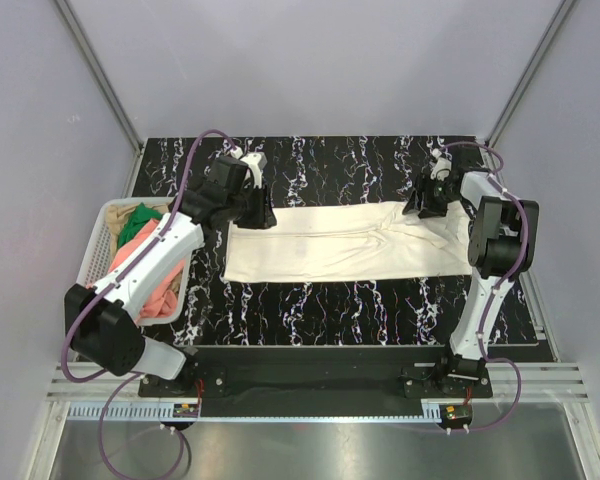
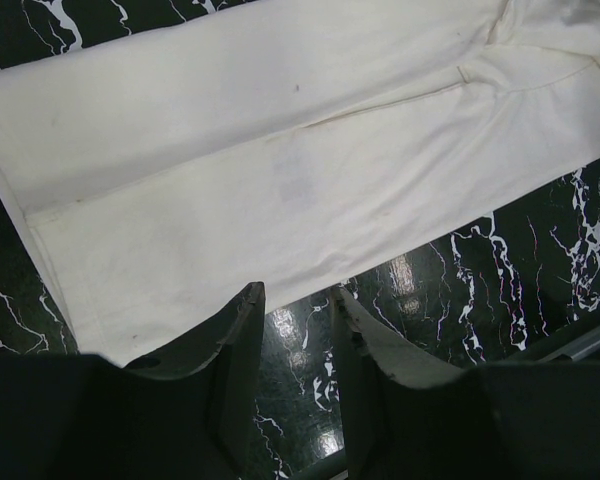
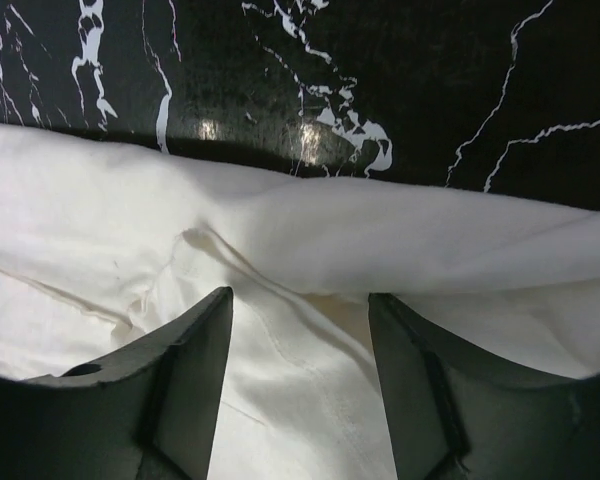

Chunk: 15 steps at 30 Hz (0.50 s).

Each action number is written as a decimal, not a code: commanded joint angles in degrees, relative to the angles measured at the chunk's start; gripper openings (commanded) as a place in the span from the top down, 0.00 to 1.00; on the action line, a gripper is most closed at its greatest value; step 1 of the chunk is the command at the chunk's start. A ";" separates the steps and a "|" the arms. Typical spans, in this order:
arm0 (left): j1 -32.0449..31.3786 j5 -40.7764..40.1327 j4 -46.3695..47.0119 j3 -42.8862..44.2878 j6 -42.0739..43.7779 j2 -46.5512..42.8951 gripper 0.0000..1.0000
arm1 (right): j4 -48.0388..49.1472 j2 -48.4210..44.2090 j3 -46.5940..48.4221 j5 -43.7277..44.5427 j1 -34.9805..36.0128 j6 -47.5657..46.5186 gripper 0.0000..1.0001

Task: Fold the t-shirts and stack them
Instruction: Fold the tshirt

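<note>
A large cream-white t-shirt (image 1: 330,243) lies folded into a long flat strip across the black marble table (image 1: 360,310). My left gripper (image 1: 259,214) is at the strip's far left corner. In the left wrist view it (image 2: 295,295) is open and empty, with its tips over bare table just beside the shirt's (image 2: 280,170) edge. My right gripper (image 1: 425,205) is at the strip's far right end. In the right wrist view it (image 3: 300,295) is partly open above a rumpled fold of the cloth (image 3: 310,230) and grips nothing.
A white mesh basket (image 1: 98,232) stands at the table's left edge. It holds a green shirt (image 1: 135,225) and a salmon-pink shirt (image 1: 148,280) that lies inside its near rim. Metal frame posts rise at the back corners.
</note>
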 commanded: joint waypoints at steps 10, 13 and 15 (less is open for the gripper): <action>-0.11 2.18 2.06 0.53 -0.11 0.99 0.62 | -1.65 -7.23 -1.51 -2.10 0.74 -0.44 0.45; -0.02 2.19 1.97 0.71 -0.03 0.82 0.62 | -2.09 -7.84 -1.95 -1.83 0.74 0.35 0.48; -0.11 2.36 2.06 0.53 0.06 0.55 0.62 | -2.53 -8.72 -2.39 -2.18 0.91 0.87 0.49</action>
